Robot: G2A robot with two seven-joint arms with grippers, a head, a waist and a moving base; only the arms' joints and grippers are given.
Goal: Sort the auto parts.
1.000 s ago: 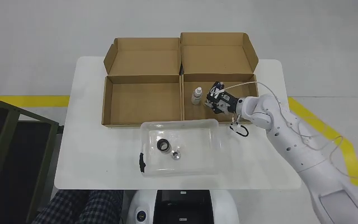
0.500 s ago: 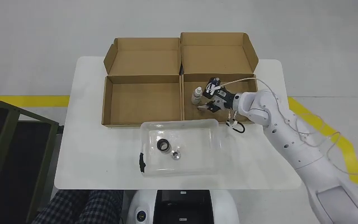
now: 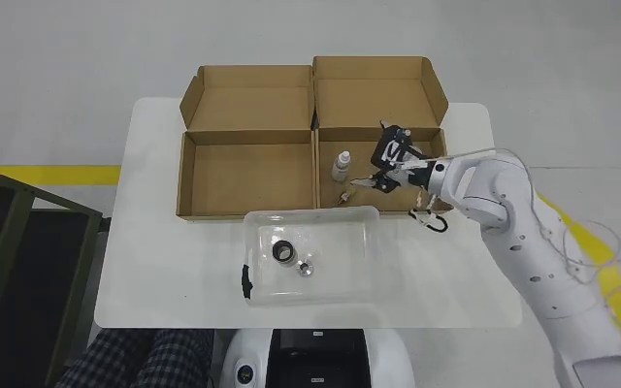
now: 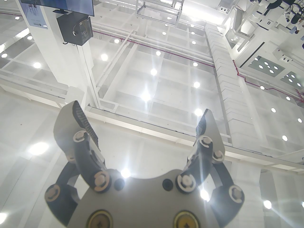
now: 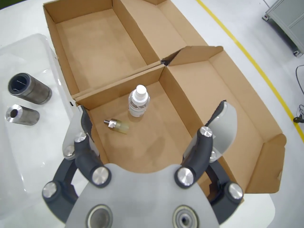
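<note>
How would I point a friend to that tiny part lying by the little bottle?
On the white table, find the cardboard box holding an upright bottle. The fitting lies on its floor beside the bottle. It alone lies flat, with a metal tip and pale yellowish body.

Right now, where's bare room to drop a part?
Empty cardboard box: bare wall to wall. Second box: free from the bottle and fitting to its far wall, below the open right end effector. Clear bin: sleeves crowd the half by the empty box; rest free.
</note>
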